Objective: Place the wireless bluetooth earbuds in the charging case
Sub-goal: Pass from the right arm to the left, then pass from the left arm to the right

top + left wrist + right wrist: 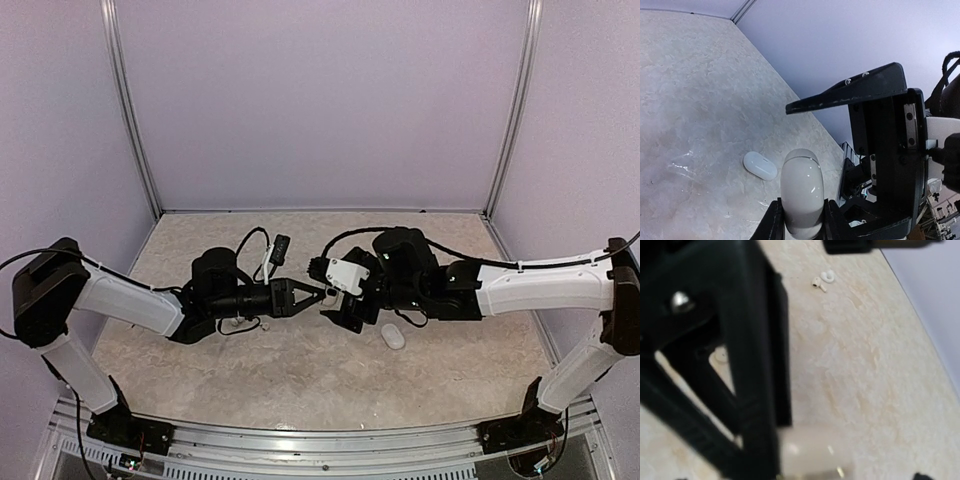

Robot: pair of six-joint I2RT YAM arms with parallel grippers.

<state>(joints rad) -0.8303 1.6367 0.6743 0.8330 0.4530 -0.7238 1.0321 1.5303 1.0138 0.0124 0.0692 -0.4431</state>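
My left gripper (318, 294) is shut on the charging case (801, 185), a glossy white rounded shell with a seam near its far end, held above the table. The case stands out past the left fingers (771, 222). My right gripper (332, 292) faces it tip to tip, jaws wide apart around the case and not touching it. One of its black fingers (850, 92) crosses above the case. In the blurred right wrist view the case (810, 455) sits at the bottom. The two tiny white earbuds (822, 280) lie side by side on the table beyond.
A plain white oval pebble-like object (393, 337) (760, 166) lies on the marbled table (300, 370), right of and nearer than the grippers. A black cable loops to the wrist camera on the left arm. Lilac walls and metal posts (133, 120) enclose the table.
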